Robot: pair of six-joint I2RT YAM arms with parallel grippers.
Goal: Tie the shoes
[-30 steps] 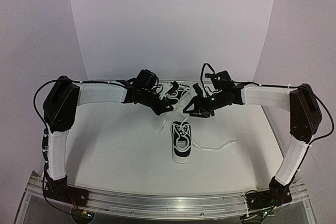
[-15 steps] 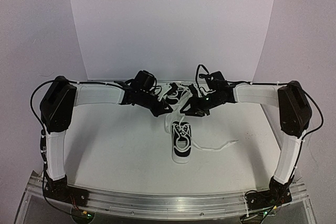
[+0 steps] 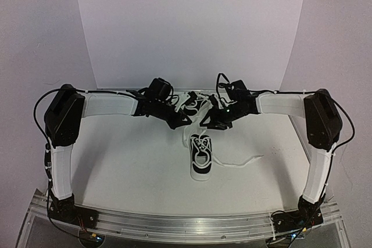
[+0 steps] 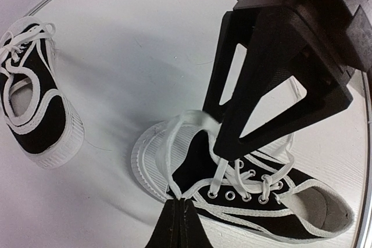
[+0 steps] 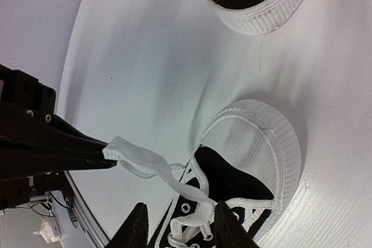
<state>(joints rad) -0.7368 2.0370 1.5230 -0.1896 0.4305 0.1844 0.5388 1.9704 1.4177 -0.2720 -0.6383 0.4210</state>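
Left gripper point(image 4: 176, 204): at the bottom edge of view, jaws pressed together on a strand of the lace point(image 4: 195, 119).
Right gripper point(image 4: 220, 127): hung down from the upper right, jaws apart, straddling the lace's broad white loop.
Near shoe point(image 4: 197, 168): on the desk point(image 4: 128, 50), under both grippers, white toe cap to the left, heel opening to the right.
Second shoe point(image 4: 32, 108): upright on its sole, well apart to the left.
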